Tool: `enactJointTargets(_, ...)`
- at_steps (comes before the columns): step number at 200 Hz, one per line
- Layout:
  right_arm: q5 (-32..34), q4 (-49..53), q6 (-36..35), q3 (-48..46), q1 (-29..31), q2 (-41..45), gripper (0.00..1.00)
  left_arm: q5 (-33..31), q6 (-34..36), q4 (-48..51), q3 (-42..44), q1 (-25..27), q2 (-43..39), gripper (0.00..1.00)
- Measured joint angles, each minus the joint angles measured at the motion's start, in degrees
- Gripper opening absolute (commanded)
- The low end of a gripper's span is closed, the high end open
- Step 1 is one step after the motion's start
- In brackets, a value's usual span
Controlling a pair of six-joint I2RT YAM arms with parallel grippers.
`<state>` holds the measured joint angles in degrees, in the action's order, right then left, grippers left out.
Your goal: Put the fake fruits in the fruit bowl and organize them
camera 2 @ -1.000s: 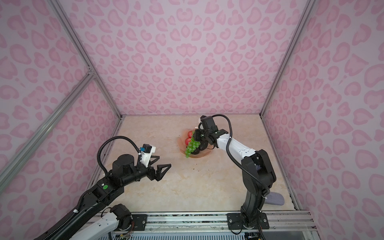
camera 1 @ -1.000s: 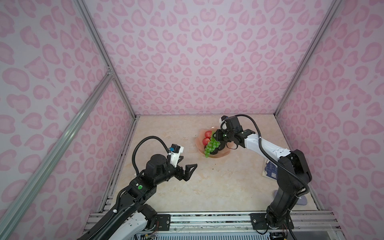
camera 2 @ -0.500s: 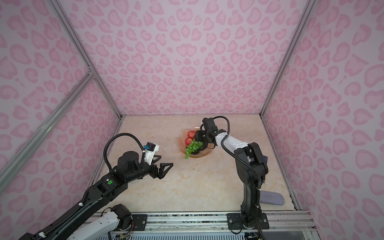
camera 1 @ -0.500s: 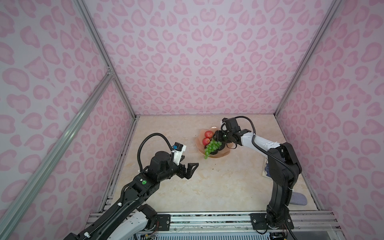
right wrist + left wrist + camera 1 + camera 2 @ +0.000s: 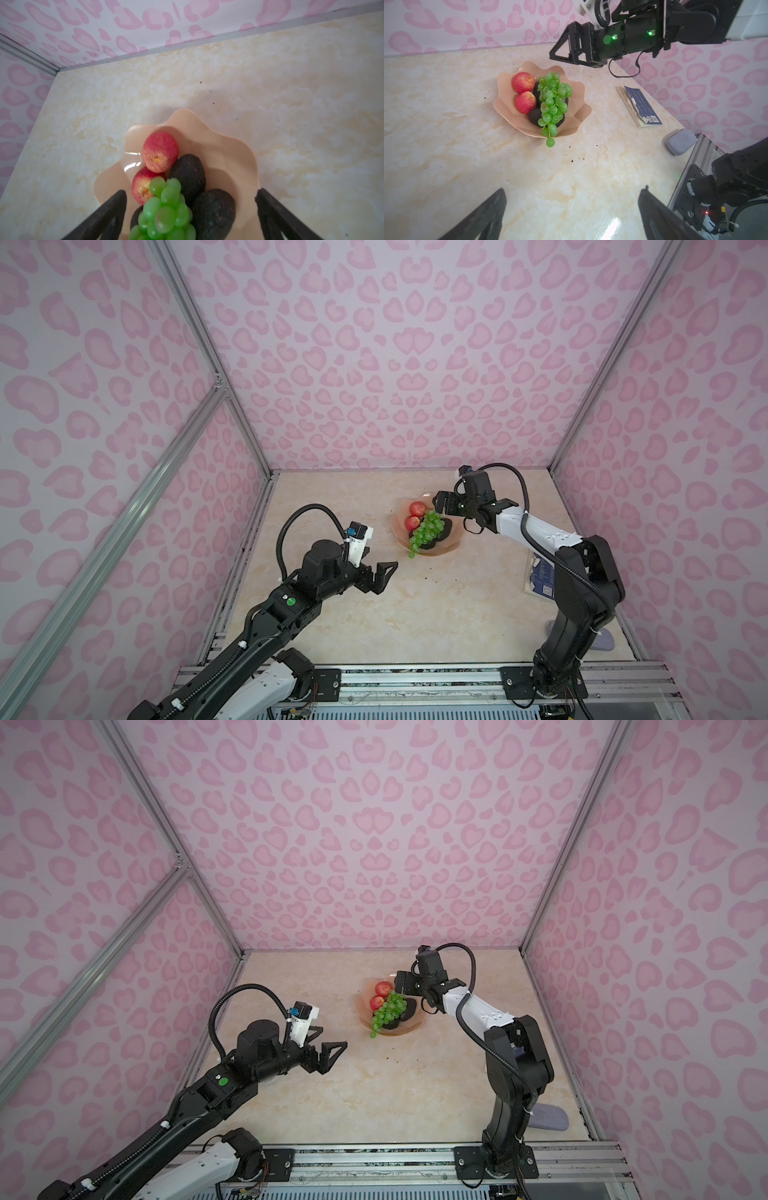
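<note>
Grapes [image 5: 553, 104] drape over avocados [image 5: 534, 117], tail past bowl [image 5: 579, 116] near rim. Light, floppy, slick: likely best pinched at far end. Right gripper [image 5: 441, 504] spread, empty; left gripper [image 5: 572, 193] spread too.

Black arms [image 5: 291, 605], white links [image 5: 536, 531], looped black cables [image 5: 299, 512]

fruit bowl [image 5: 578, 117]: glossy peach-pink, plain. apples [image 5: 523, 82]: red, yellow flecks. grapes [image 5: 552, 104]: translucent bright green. ovals [image 5: 188, 172]: black, faint reddish specks. booklet [image 5: 642, 106]: dark blue cover, cream worn edge. pad [image 5: 681, 141]: lilac-grey. tabletop [image 5: 446, 124]: cream marble, tan veining, dark specks. walls [image 5: 374, 364]: pale lilac, pink heart-like blotches.
</note>
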<state>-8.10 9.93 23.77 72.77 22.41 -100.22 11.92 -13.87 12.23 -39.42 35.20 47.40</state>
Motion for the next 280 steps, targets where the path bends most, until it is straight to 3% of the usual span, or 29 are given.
enactJointTargets(49, 5.5, -3.6, -3.1, -19.1, 1.6, 21.0, 0.98, -6.7, 0.6, -1.1, 1.6, 0.0, -2.0, 0.97)
enactJointTargets(94, 20.1, -10.8, -9.2, -38.9, 0.9, 40.9, 0.98, -27.0, 5.5, -16.0, 13.9, -0.7, -4.8, 0.97)
enactJointTargets(117, 27.7, -16.6, -13.6, -46.6, -1.1, 48.1, 0.98, -34.5, 8.1, -24.9, 18.2, -5.9, -2.2, 0.97)
enactJointTargets(135, 32.1, -21.3, -16.2, -51.4, -3.7, 50.4, 0.98, -36.7, 9.2, -31.7, 21.0, -12.6, 1.1, 0.97)
enactJointTargets(151, 34.5, -26.2, -17.4, -54.8, -7.2, 50.1, 0.98, -36.2, 9.1, -37.0, 24.1, -19.9, 4.9, 0.97)
enactJointTargets(167, 35.2, -32.4, -18.5, -57.2, -10.8, 46.9, 0.98, -36.1, 8.9, -42.4, 26.9, -23.8, 8.3, 0.97)
enactJointTargets(195, 33.3, -43.6, -20.9, -58.6, -14.3, 36.7, 0.98, -35.3, 8.4, -50.2, 28.1, -27.1, 14.9, 0.98)
enactJointTargets(249, 26.8, -62.7, -24.9, -57.7, -15.7, 16.9, 0.99, -34.1, 9.4, -63.6, 25.9, -30.2, 28.2, 0.98)
enactJointTargets(280, 25.4, -70.9, -25.3, -58.1, -15.8, 10.6, 1.0, -32.0, 9.9, -67.7, 23.9, -31.7, 36.3, 0.97)
